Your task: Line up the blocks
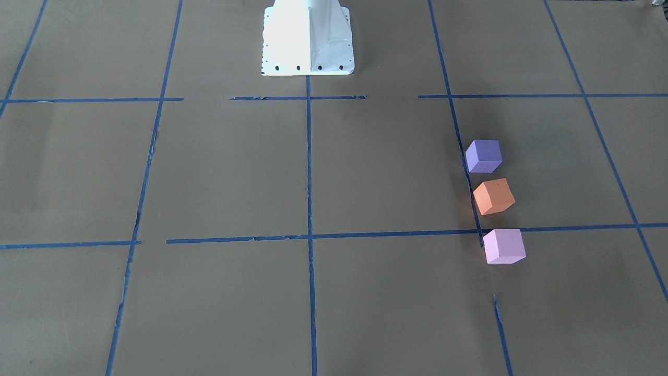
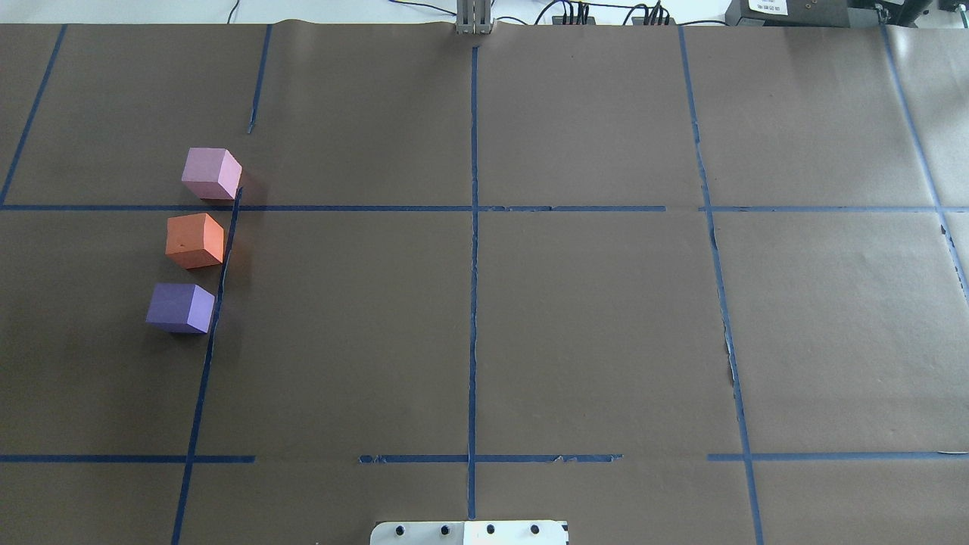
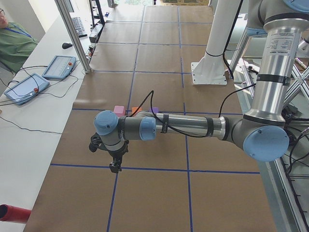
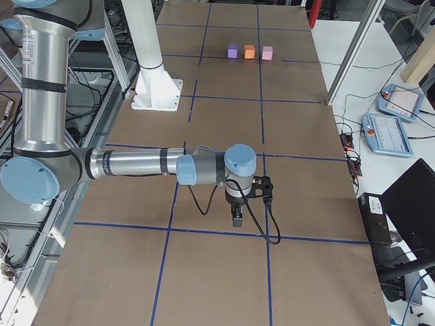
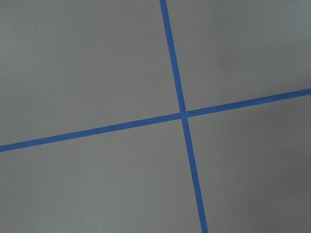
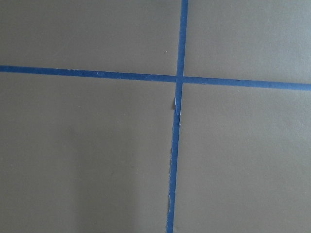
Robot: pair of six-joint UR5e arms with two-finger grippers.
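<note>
Orange block [image 2: 194, 241] overhead, left gripper [image 3: 114, 167] side-view only

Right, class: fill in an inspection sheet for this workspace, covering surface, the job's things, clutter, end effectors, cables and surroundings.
Surface: brown paper table with blue tape grid.
Job's things: pink block, orange block, purple block in a row beside a tape line, not touching.
Clutter: nothing seen.
End effectors: left end effector and right end effector hang over bare paper away from the blocks; open or shut unclear.
Cables: black cable loops along the left wrist.
Surroundings: a teach pendant and an operator beside the table.
</note>
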